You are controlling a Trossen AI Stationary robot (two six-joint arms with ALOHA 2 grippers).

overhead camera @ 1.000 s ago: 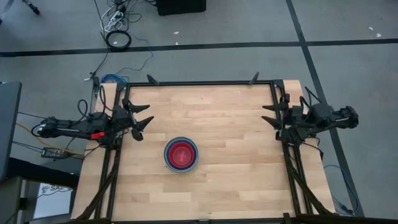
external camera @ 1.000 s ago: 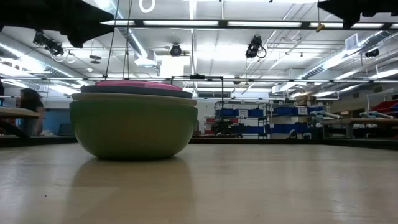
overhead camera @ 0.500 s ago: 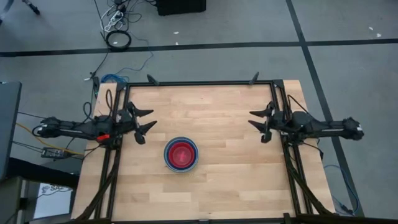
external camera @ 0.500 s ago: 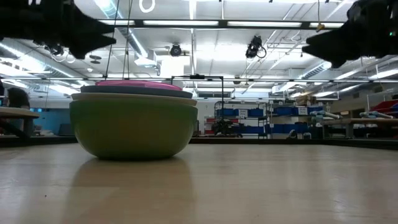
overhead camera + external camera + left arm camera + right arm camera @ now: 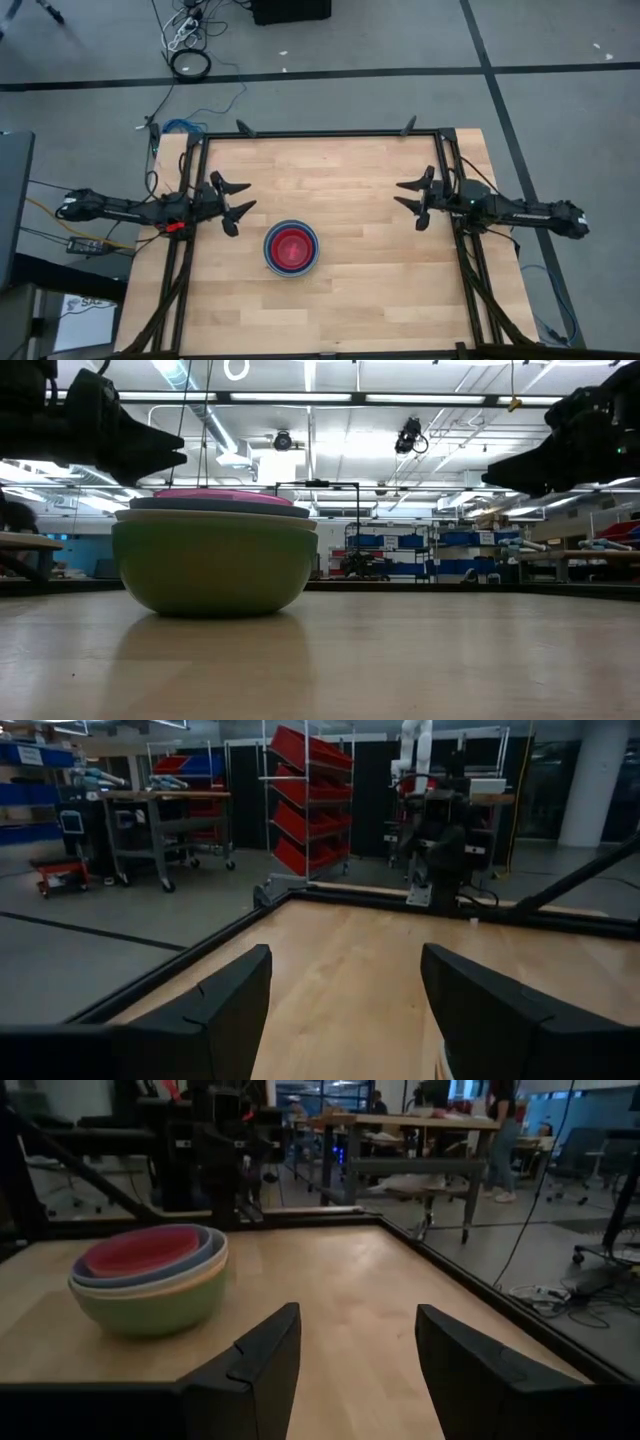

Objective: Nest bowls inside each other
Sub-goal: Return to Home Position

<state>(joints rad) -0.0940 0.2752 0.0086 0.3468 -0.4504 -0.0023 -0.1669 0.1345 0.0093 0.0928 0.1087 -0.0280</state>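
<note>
The bowls (image 5: 291,248) stand as one nested stack on the wooden table, a little left of its middle and toward the near edge: green outermost (image 5: 214,565), grey and blue rims above it (image 5: 150,1276), pink-red at the centre. The stack rests on the green bowl's base. My left gripper (image 5: 235,200) hovers open at the table's left side, above and left of the stack. My right gripper (image 5: 410,197) hovers open at the right side, pointing level toward the stack (image 5: 148,1290). Neither has anything between its fingers.
A black metal frame (image 5: 320,132) runs along the table's far, left and right edges. Bare wood (image 5: 370,270) lies between the stack and the right gripper. Beyond the table are shelves, carts and people in the room.
Both grippers have sunk toward the table, staying open. The right arm has swung round from pointing at the far-left and reached farther in over the table's right side. The left gripper has come down and slightly nearer the stack. The bowls have not moved.
</note>
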